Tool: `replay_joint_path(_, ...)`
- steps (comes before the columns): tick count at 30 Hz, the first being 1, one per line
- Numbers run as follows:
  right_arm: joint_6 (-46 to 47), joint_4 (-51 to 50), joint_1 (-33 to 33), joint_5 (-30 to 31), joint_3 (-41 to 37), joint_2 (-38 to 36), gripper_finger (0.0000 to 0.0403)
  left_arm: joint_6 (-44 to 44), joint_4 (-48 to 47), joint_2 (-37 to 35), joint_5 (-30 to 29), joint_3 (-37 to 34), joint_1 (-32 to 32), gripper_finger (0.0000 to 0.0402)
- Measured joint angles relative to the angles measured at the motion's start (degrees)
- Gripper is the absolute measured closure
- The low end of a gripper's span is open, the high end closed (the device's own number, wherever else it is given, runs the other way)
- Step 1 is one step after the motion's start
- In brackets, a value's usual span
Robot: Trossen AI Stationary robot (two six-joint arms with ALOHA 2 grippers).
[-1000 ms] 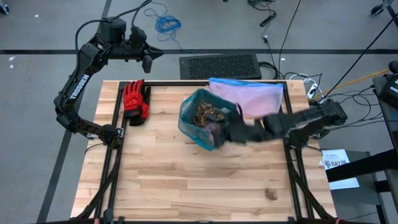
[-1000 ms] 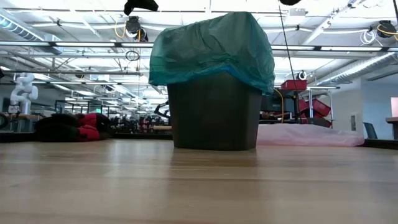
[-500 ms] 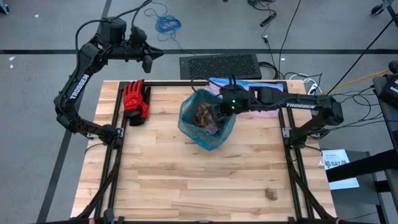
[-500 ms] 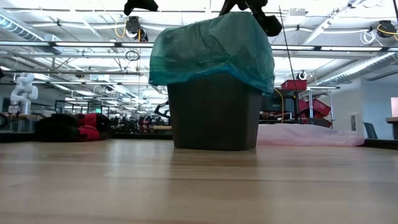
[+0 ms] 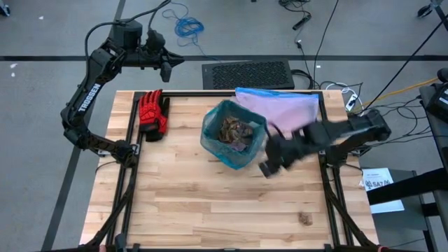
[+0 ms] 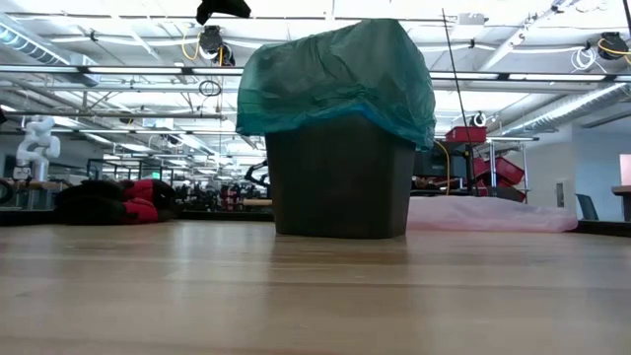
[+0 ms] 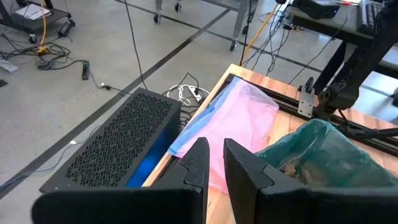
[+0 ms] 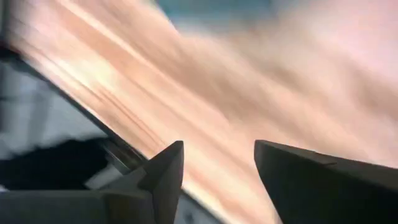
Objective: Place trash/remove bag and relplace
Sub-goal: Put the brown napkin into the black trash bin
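The teal-green bag (image 5: 233, 143) lines a dark bin (image 6: 340, 177) at the table's middle, its top folded over the bin's rim (image 6: 335, 74). Brown trash (image 5: 234, 129) lies inside. My right gripper (image 5: 268, 166) is blurred. It hangs just off the bin's near right side, pointing down at the wood, open with nothing between its fingers (image 8: 217, 152). My left gripper (image 5: 170, 68) waits high beyond the table's far left corner. Its fingers (image 7: 214, 144) are shut to a thin slit and hold nothing.
A pale pink bag with a blue edge (image 5: 280, 108) lies flat behind and to the right of the bin. A red and black glove (image 5: 152, 115) lies at the far left. A small brown scrap (image 5: 305, 218) sits near the right front. A black perforated box (image 5: 248, 73) stands beyond the far edge.
My right gripper swung from the bin's right side up over the bin's right rim. It then drew back toward the near right and tipped downward. It has left the low view. The bin, the bag and the pink bag have stayed where they were.
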Motion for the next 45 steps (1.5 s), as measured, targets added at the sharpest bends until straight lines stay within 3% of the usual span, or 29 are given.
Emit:
replay_joint_path(4,11.86,-8.46,10.23,-3.71,-1.63,1.47,0.0218,0.02,0.02,0.0,0.0,-0.01,0.02,0.0357)
replay_joint_path(8,20.59,-6.38,16.93,-8.62,-7.41,2.92,0.0208,0.05,0.04,0.0,0.0,0.0,0.02,0.0357)
replay_joint_path(13,29.58,3.79,22.85,-14.15,-17.59,3.3,0.0181,0.31,0.03,0.0,0.0,-0.01,0.02,0.0357)
replay_joint_path(18,37.35,20.69,27.37,-18.59,-28.72,3.3,0.0155,0.28,-0.01,0.0,0.0,-0.01,0.02,0.0357)
replay_joint_path(22,44.54,32.85,30.92,-18.73,-38.24,3.3,0.0149,0.28,-0.39,0.0,0.0,-0.01,0.02,0.0357)
replay_joint_path(26,50.79,38.67,32.87,-18.23,-46.04,3.3,0.0157,0.26,-1.16,0.0,-0.02,-0.01,0.02,0.0357)
replay_joint_path(31,53.13,42.68,32.6,-12.56,-51.23,3.3,0.0223,0.26,-1.15,0.01,-0.02,-0.01,0.02,0.0357)
replay_joint_path(36,51.45,46.56,30.48,-12.23,-52.39,3.89,0.0376,0.29,-1.12,0.02,-0.26,0.01,0.02,0.0357)
replay_joint_path(39,50.8,48.2,28.35,-10.01,-52.12,3.34,0.0392,0.28,-1.14,0.02,-0.26,-0.01,0.02,0.0357)
replay_joint_path(45,40.1,47.66,25.42,6.73,-40.63,0.93,0.0401,0.27,-1.57,0.04,-0.28,-0.01,0.02,0.0357)
